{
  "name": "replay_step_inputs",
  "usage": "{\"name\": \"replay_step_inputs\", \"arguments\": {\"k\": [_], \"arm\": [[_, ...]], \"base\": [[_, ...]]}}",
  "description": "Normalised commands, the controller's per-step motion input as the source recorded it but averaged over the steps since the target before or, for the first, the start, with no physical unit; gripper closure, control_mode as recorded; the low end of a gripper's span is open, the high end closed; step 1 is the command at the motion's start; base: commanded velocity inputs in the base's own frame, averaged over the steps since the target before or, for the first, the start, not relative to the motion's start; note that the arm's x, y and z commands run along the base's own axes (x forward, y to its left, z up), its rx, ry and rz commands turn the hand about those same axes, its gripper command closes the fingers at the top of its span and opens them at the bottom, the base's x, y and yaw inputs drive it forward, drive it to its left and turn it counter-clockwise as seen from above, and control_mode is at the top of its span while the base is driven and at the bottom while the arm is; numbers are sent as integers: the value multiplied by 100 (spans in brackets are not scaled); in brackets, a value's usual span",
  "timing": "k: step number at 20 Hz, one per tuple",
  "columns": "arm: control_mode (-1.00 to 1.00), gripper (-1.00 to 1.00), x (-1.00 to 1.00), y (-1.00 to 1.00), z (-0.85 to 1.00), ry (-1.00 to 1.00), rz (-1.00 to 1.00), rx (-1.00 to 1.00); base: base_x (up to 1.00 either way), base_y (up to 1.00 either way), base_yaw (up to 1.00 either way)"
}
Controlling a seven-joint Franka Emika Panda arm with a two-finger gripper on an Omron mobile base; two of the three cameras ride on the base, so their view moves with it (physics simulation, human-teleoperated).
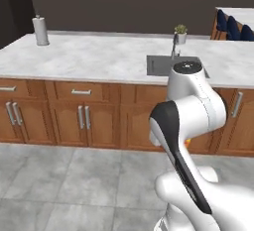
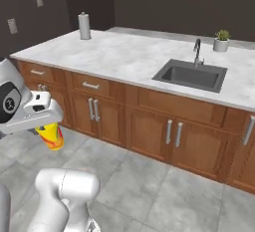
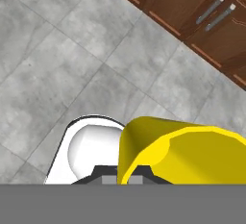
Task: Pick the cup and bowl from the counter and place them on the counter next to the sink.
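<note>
My gripper (image 3: 124, 174) is shut on the cup (image 3: 182, 155), a yellow cup that hangs low in front of the cabinets, above the tiled floor. In the right base view the cup (image 2: 51, 136) shows below the white hand, yellow with a red-orange patch. A sliver of the cup (image 1: 187, 141) peeks from behind the arm in the left base view. The white marble counter (image 2: 124, 57) runs across ahead, with the dark sunken sink (image 2: 191, 75) set in its right part. The counter (image 1: 94, 59) and sink (image 1: 161, 65) also lie beyond the arm. The bowl is out of view.
A paper towel roll (image 2: 84, 26) stands at the counter's far left end. A small potted plant (image 2: 221, 41) and a slim faucet (image 2: 197, 51) stand behind the sink. Brown cabinets (image 2: 149, 126) front the counter over grey floor tiles (image 3: 72, 64).
</note>
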Motion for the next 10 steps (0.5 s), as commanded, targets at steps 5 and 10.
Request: {"name": "replay_step_inputs", "arguments": {"k": [5, 10], "arm": [[100, 100, 0, 0, 0, 0, 0, 0], [100, 100, 0, 0, 0, 0, 0, 0]], "base": [[68, 4, -8], [100, 1, -11]]}}
